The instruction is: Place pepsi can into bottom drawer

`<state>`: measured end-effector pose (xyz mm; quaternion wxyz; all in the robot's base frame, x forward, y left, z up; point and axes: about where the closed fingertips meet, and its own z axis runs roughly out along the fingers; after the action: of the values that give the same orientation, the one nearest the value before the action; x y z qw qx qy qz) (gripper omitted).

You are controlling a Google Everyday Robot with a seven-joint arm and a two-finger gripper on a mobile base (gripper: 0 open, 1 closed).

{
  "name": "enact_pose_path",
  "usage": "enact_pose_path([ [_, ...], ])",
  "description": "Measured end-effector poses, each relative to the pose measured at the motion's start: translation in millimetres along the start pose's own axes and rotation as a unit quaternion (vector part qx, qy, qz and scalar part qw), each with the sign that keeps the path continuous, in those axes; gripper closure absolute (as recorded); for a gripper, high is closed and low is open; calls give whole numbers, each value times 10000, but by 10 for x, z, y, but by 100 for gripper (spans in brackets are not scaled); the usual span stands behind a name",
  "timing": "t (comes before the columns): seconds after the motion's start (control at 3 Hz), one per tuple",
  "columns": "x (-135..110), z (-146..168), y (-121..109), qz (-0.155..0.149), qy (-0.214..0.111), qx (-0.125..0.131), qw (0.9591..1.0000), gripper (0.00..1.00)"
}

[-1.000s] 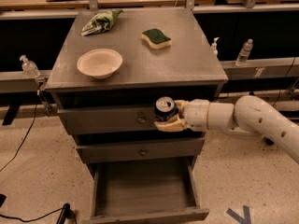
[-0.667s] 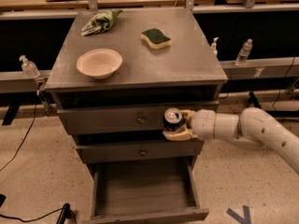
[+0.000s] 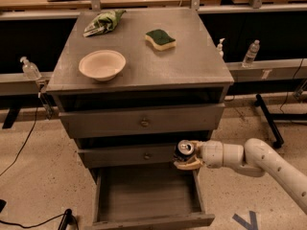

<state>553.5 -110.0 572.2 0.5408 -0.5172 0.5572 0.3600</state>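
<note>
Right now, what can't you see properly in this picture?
In the camera view:
The can: sides mostly hidden by the gripper, gripping it in front of the middle drawer's right end.
The top drawer and middle drawer: shut, insides hidden.
The arm: cut off by the right edge.
The bottom drawer: front partly cut by the lower edge.

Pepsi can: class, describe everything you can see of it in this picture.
The small dark-blue pepsi can looks like metal, and its round silver top is turned up toward the camera. Most of its side markings are hidden. The robot's tan-fingered claw reaches in from the right and is closed on the can's body. The can is held in the air in front of the grey middle drawer, above the right rear part of the open grey bottom drawer. It appears to touch only the claw.
</note>
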Motion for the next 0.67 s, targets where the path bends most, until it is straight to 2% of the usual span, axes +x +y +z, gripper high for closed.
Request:
enact_pose_path([
  [0.33, 0, 1, 0, 0, 0, -1, 10000, 100],
  [0.67, 466, -60, 25, 67, 204, 77, 9997, 100],
])
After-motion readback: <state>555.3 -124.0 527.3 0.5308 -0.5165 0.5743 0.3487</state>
